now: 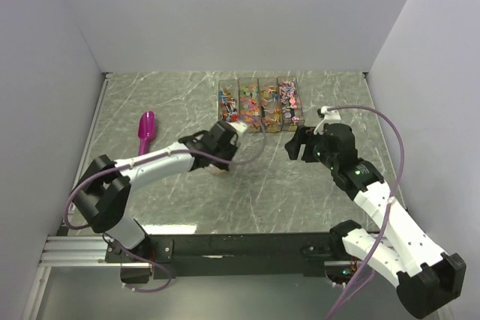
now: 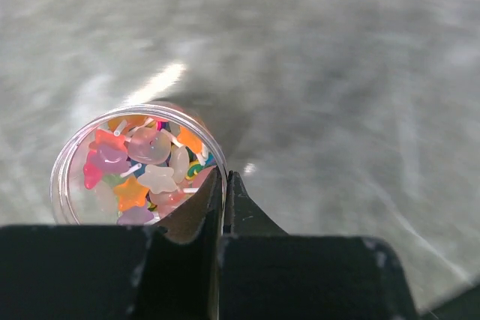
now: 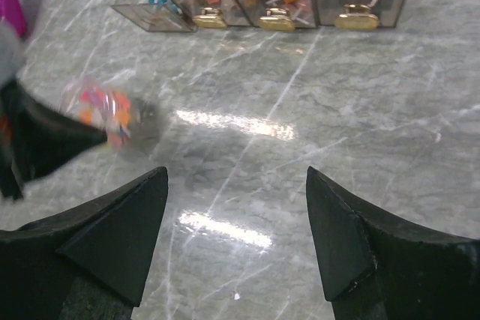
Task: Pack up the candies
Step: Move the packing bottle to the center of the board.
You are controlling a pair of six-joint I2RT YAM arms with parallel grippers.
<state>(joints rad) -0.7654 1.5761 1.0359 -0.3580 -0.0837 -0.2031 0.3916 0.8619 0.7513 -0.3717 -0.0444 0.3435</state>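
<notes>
though the left gripper's [image 2: 224, 177] fingers are pressed shut, they seem to pinch only the thin rim of the clear jar [image 2: 64, 162]; the view is soft here, so it may be bare contact. the candies [image 2: 142, 166] lie inside, just left of the tips. risk: the rim slips or the jar tilts, spilling sweets. the right gripper [image 3: 236, 177] hangs wide open and holds nothing, with the jar off its left finger and the candy boxes [image 3: 296, 7] beyond its tips.
</notes>
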